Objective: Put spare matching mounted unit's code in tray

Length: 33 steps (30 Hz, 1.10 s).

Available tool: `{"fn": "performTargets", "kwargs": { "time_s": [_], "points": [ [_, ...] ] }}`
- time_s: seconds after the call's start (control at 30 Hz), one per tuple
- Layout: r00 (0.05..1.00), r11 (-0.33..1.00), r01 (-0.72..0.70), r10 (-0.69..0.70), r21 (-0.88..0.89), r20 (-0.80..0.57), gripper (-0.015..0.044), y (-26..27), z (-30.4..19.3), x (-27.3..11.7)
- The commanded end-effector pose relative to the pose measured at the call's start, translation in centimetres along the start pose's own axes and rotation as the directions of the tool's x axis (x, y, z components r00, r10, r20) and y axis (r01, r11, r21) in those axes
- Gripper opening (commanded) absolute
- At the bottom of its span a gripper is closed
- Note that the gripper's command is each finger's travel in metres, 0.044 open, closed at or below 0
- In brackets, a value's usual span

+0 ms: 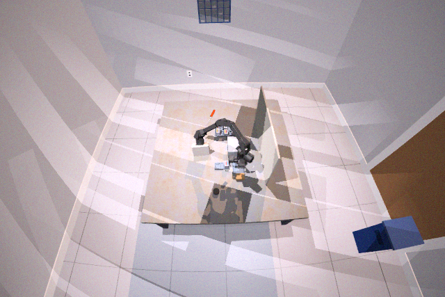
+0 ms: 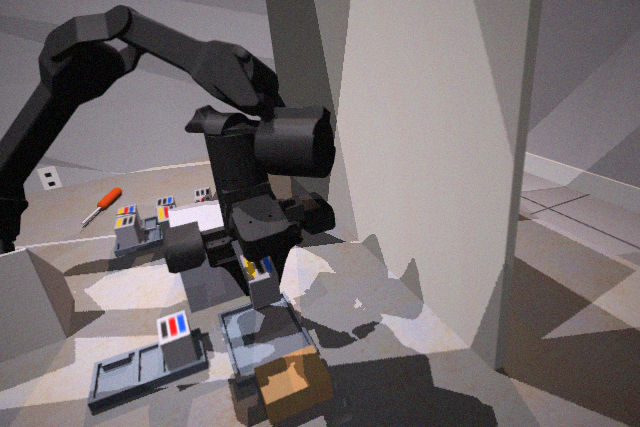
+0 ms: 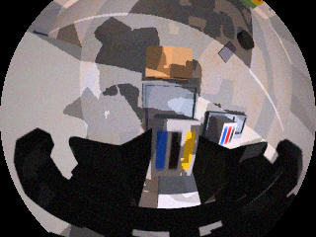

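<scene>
My gripper [image 2: 262, 276] [image 3: 169, 133] is shut on a grey block [image 2: 264, 292] [image 3: 175, 150] with yellow, black and blue stripes on top. The block is upright, low over the back end of the blue-grey tray [image 2: 253, 342] [image 3: 160, 99]; whether it touches the tray is unclear. A second grey block [image 2: 180, 350] [image 3: 217, 129] with black, red and blue stripes stands at one end of a low holder [image 2: 121, 371]. More striped blocks [image 2: 128, 228] [image 2: 201, 193] stand at the back, some in a rack [image 2: 149, 236]. No printed code is legible.
An orange box [image 1: 238, 177] [image 2: 294, 386] [image 3: 169, 61] adjoins the tray's front end. A tall panel [image 1: 271, 142] [image 2: 429, 102] stands to the right. A white-topped box [image 1: 231, 144] [image 2: 196, 215] is behind the gripper. An orange-handled screwdriver [image 1: 213, 113] [image 2: 109, 198] lies at the back.
</scene>
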<state>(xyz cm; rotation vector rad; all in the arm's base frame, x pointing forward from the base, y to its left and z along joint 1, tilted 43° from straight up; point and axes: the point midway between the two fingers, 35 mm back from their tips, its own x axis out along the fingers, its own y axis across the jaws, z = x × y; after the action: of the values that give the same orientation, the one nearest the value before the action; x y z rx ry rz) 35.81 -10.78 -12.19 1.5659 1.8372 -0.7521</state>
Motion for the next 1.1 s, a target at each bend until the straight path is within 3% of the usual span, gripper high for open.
{"fn": "performTargets", "kwargs": {
  "time_s": [0.0,1.07],
  "points": [
    [1.000,1.000,-0.003,0.003,0.006,-0.003,0.0000,0.0,-0.1,0.4],
    [1.000,1.000,-0.003,0.003,0.006,-0.006,0.0000,-0.3,-0.2,2.9]
  ]
}}
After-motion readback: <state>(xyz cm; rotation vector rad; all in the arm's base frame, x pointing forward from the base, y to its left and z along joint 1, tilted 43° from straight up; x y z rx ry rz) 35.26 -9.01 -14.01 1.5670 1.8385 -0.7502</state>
